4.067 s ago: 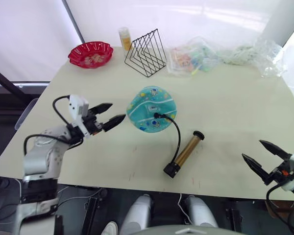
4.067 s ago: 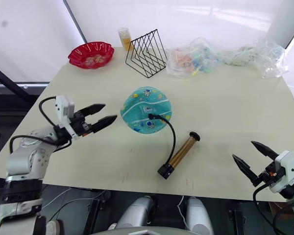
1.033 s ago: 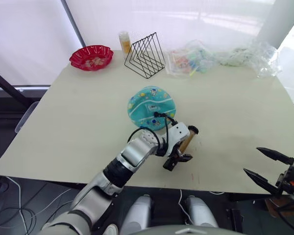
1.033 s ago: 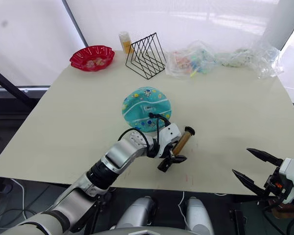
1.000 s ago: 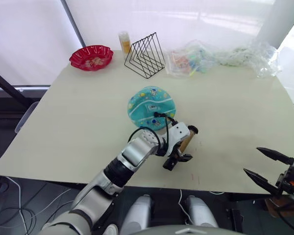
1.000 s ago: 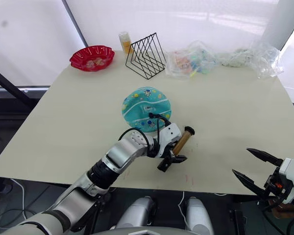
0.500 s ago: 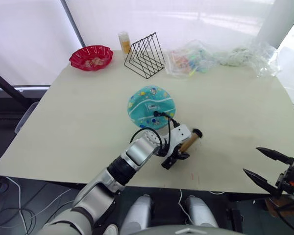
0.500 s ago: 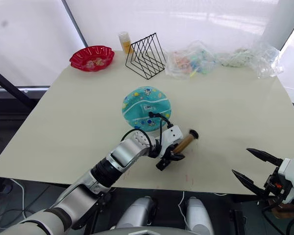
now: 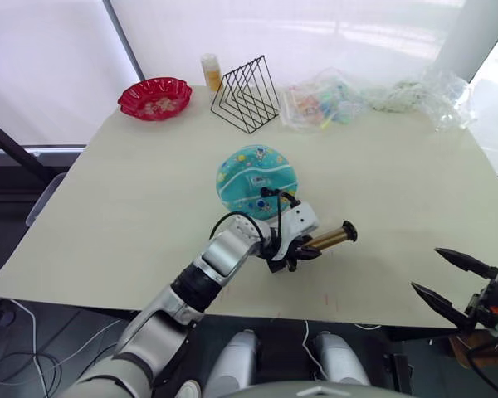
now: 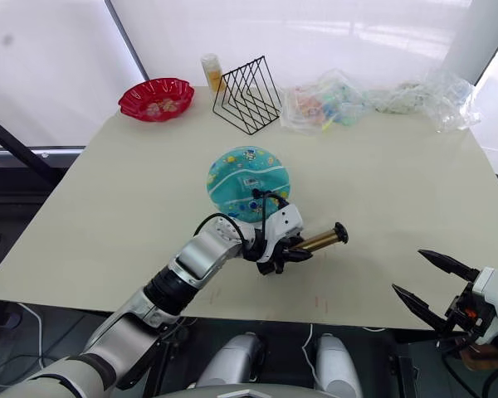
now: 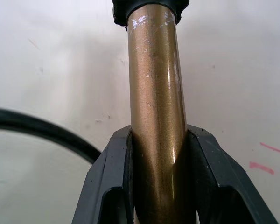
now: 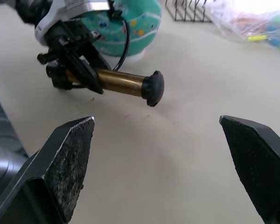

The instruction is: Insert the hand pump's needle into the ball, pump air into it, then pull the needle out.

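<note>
Here the left gripper (image 9: 299, 249) clamps the gold-bronze metal hand pump (image 9: 328, 240) by its cylinder, its black fingers (image 11: 113, 177) pressed to both sides.
The pump is held low over the cream table's (image 9: 398, 191) front part, its thin black hose (image 10: 266, 201) curving up onto the teal rubber ball with white stripes (image 9: 256, 182) just behind it; the needle cannot be made out. The right gripper (image 9: 450, 279) hovers well apart over the table's front right part, fingers spread wide.

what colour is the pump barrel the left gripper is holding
Gold-bronze, with black end caps: the small metal hand pump cylinder shows best in the left wrist view, clamped in the left gripper.
</note>
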Motion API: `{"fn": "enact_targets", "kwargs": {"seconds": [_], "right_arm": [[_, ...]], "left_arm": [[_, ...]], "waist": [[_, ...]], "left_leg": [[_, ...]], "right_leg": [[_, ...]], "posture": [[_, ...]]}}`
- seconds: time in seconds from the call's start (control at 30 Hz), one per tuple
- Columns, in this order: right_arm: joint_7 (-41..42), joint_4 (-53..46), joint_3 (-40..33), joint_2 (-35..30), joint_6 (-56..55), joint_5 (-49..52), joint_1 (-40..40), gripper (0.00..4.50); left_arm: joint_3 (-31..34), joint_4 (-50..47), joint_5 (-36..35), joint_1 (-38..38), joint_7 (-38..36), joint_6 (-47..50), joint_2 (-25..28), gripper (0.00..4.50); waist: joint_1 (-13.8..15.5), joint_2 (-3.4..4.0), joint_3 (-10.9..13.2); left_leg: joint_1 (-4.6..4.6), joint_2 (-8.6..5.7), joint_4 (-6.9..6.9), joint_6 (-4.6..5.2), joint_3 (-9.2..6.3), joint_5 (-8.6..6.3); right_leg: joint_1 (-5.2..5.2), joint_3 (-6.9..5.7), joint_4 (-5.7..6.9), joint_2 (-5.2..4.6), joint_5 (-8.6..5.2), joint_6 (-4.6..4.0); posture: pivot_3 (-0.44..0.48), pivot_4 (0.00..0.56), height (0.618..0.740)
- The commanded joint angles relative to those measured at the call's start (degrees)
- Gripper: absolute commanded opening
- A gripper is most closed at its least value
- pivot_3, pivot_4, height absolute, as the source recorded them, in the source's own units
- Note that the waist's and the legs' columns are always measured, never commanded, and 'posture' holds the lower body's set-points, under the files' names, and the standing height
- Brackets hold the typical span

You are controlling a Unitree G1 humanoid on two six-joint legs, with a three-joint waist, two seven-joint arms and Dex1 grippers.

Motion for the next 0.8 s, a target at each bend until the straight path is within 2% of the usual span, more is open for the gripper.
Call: {"fn": "enact_targets", "kwargs": {"seconds": [0.03,0.2,0.33,0.4,0.57,0.8], "right_arm": [[-6.41,-5.78,1.07,1.27,6.01,4.75,-2.05,4.5],[-15.47,-10.64,3.05,3.12,14.36,9.82,-5.44,4.5],[-25.79,-13.04,5.22,6.1,21.98,17.35,-11.53,4.5],[-28.42,-13.81,5.28,7.11,23.82,19.63,-13.17,4.5],[-41.55,-15.23,9.17,9.2,33.45,27.41,-19.05,4.5],[-47.62,-15.35,10.14,10.83,37.28,34.27,-21.32,4.5]], "left_arm": [[4.94,-5.51,-3.91,1.47,-2.79,-3.93,0.82,1.05],[8.31,-6.45,-5.88,3.94,-5.19,-8.12,2.21,1.05],[11.02,-5.4,-7.08,5.08,-7.07,-13.79,2.52,1.05],[11.49,-5.15,-7.44,5.34,-7.66,-14.91,2.19,1.05],[11.75,-3.66,-6.84,5.75,-7.94,-19.15,1.51,1.05],[11.85,-2.31,-6.84,5.59,-8.23,-21.76,0.64,1.05]], "waist": [[-0.07,-0.01,0.0],[0.09,0.0,0.0],[0.08,-0.02,0.01],[0.05,-0.02,0.01],[0.0,-0.03,0.02],[-0.12,-0.03,0.02]], "left_leg": [[0.0,-0.01,0.0,0.0,0.01,0.0],[0.0,0.01,0.0,0.0,-0.05,0.0],[-0.03,-0.01,0.01,0.01,-0.04,0.0],[-0.03,-0.01,0.01,0.01,-0.03,0.0],[-0.06,-0.03,0.01,0.04,-0.05,-0.02],[-0.18,-0.04,0.01,0.18,0.03,-0.1]], "right_leg": [[0.0,0.0,0.01,-0.02,0.0,0.0],[-0.01,0.0,0.01,-0.13,0.01,-0.02],[-0.01,-0.02,-0.01,-0.06,0.02,-0.03],[-0.02,-0.01,-0.01,-0.07,0.02,-0.04],[-0.04,-0.02,-0.01,-0.04,0.02,-0.05],[-0.18,0.04,-0.01,0.0,0.03,-0.04]], "posture": [[0.0,0.15,0.74],[0.0,0.15,0.74],[0.0,0.15,0.74],[0.0,0.15,0.74],[0.0,0.15,0.74],[0.0,0.15,0.74]]}}
